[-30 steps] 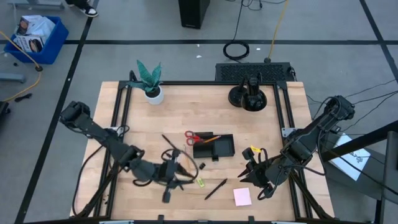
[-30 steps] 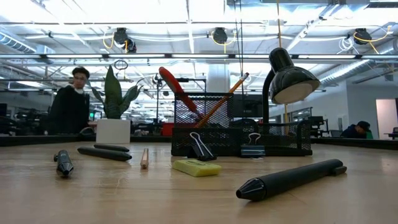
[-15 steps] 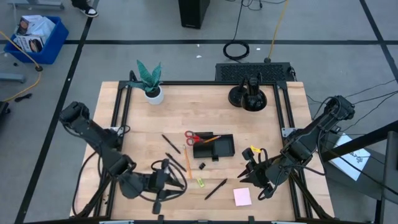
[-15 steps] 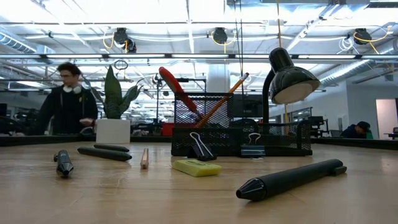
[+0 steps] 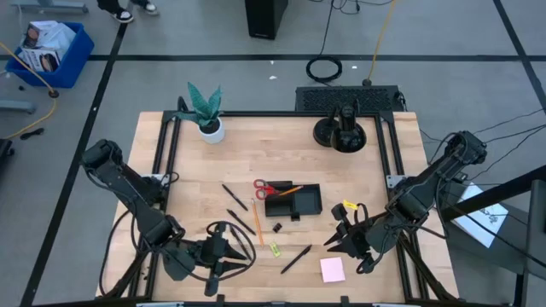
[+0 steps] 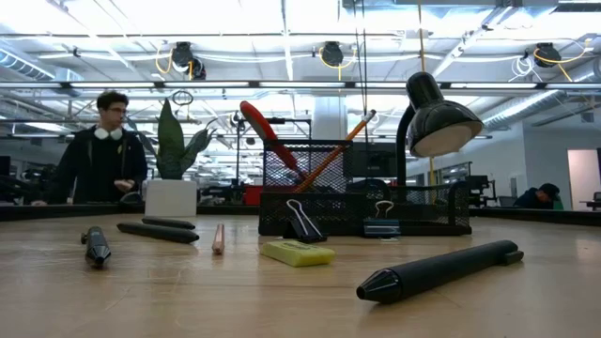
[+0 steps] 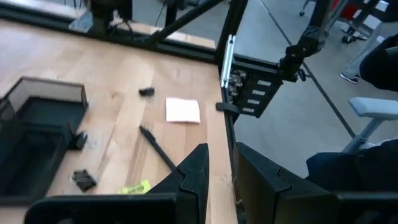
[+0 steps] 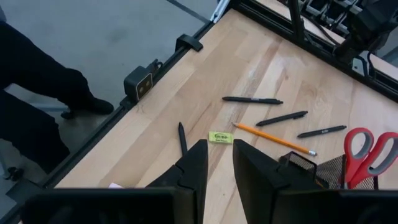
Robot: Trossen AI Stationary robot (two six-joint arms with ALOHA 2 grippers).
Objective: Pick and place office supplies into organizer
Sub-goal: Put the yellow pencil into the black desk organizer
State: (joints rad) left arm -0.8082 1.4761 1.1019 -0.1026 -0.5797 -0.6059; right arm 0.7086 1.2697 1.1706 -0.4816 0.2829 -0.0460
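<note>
Both tools, left tool (image 5: pixel 215 266) and right tool (image 5: pixel 345 241), stood narrow and empty; the nearest pen (image 5: pixel 296 258) lay between them, best gripped mid-barrel.

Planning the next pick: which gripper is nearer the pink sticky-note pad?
Right. The right gripper sits just beside the pink sticky-note pad, toward the table's middle. The left gripper is well off to its left, past the black pen.

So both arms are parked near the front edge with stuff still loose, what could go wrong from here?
The scissors and a pencil stick up out of the organizer; a low pass could snag them. The yellow-green piece lies close to a black pen, so a grab might take both. The clips against the organizer are small and easy to miss.
</note>
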